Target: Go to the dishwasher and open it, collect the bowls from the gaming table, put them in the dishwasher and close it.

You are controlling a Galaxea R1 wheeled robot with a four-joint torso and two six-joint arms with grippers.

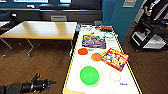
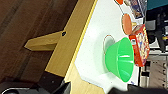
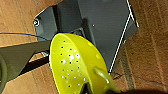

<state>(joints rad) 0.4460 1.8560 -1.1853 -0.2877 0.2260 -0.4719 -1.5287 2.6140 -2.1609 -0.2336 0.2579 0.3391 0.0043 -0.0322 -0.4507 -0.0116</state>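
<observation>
The gaming table with its white top and yellow edge runs away from me just right of centre. A green bowl stands at its near end, and two orange bowls lie further along. My left gripper is open and empty, low over the floor to the left of the table's near corner. Its wrist view shows the green bowl close by on the gaming table, with an orange bowl beyond. My right gripper holds a yellow perforated colander by its handle above the floor. The dishwasher is out of view.
Two colourful game boxes and a small white-and-blue dish also lie on the white top. A wooden table stands to the left over wood floor. A person and a dark cart are at the right.
</observation>
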